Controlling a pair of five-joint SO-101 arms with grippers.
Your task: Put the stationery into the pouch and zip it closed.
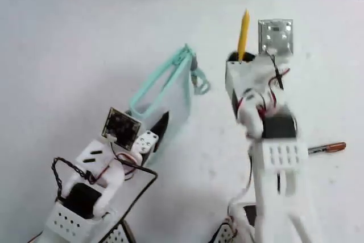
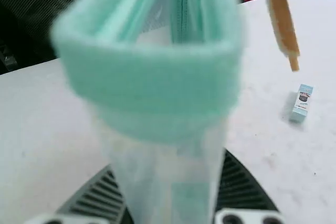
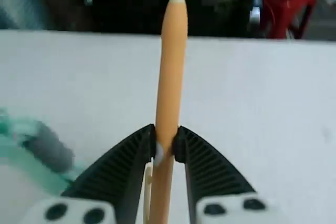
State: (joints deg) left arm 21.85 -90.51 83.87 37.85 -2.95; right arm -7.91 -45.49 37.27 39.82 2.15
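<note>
The right gripper [image 3: 165,142] is clenched low on a yellow-orange pencil [image 3: 171,61] so it stands upright, likely for an end-first drop; the left gripper [image 2: 168,192] grasps the mint pouch [image 2: 152,77], propping its mouth open to receive it; a pen [image 1: 328,148] lies on the table [image 1: 68,44].

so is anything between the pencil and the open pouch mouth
Nothing visible: only bare table lies between the pencil in the right hand and the pouch, gripped by the left hand, mouth open.
</note>
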